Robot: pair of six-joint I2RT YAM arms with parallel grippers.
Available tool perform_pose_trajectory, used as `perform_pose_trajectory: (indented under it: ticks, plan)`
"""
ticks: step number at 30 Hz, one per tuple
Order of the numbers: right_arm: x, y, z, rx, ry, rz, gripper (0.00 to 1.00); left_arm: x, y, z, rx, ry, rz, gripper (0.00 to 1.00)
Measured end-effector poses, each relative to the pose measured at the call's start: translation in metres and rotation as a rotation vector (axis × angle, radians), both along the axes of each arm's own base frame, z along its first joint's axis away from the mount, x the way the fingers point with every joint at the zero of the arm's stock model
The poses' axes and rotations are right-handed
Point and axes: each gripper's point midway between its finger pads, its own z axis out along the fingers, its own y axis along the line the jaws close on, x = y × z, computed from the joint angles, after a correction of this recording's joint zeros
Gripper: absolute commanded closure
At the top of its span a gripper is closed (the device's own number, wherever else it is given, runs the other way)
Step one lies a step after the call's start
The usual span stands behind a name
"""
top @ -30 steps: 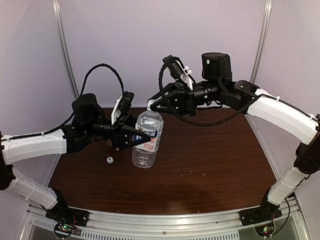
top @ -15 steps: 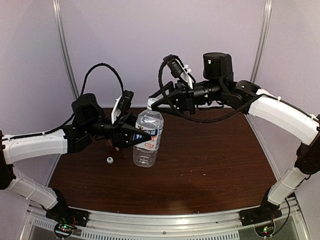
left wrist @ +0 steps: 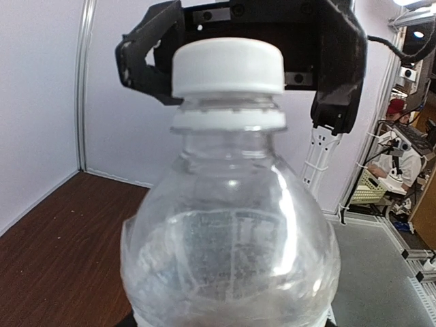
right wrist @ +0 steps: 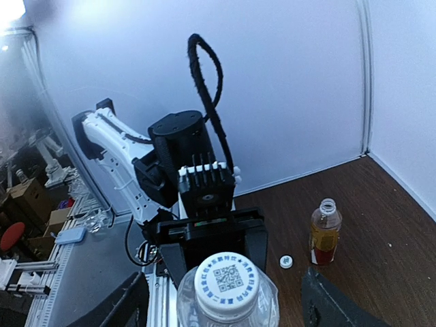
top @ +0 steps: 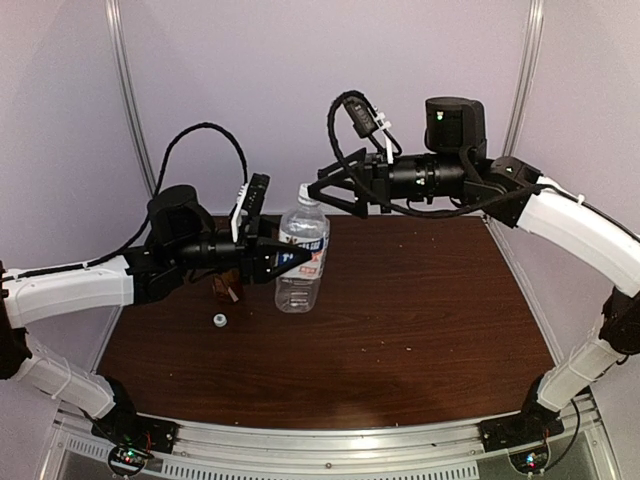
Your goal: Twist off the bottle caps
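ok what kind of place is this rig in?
Probably a robotics lab: pale wall panels enclosing a brown table, an aluminium frame rail along its near edge, and past the opening a person in a red cap among other equipment.

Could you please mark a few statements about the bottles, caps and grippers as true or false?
1. The clear bottle has its white cap on. True.
2. The amber bottle is capped. False: its neck is open, and a loose cap lies on the table beside it.
3. The left gripper grips the clear bottle's body. True.
4. The right gripper is clamped on the white cap. False: its jaws stand open, apart from the cap.
5. The amber bottle lies on its side. False: it stands upright.
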Motion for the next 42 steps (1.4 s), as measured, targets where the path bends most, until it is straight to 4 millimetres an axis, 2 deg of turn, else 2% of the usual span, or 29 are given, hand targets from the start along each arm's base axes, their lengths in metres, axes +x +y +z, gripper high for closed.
perform_pose_trajectory:
  ticks: [8, 13, 20, 27, 38, 42]
  plan:
    - [0.034, 0.001, 0.008, 0.008, 0.068, -0.258, 0.17, 0.025, 0.003, -0.015, 0.056, 0.012, 0.148, 0.66]
    - [0.049, 0.012, -0.001, -0.014, 0.109, -0.331, 0.18, 0.034, 0.005, -0.02, 0.077, 0.016, 0.202, 0.67]
    - [0.054, 0.024, -0.029, -0.084, 0.162, -0.361, 0.39, 0.041, 0.007, -0.024, 0.093, 0.014, 0.247, 0.67]
    - [0.053, 0.025, -0.03, -0.086, 0.175, -0.362, 0.58, 0.045, 0.009, -0.028, 0.108, 0.016, 0.269, 0.67]
    - [0.053, 0.025, -0.03, -0.088, 0.167, -0.364, 0.81, 0.045, 0.012, -0.026, 0.112, 0.012, 0.282, 0.67]
    - [0.054, 0.025, -0.03, -0.091, 0.153, -0.361, 0.86, 0.044, 0.012, -0.026, 0.112, 0.009, 0.282, 0.67]
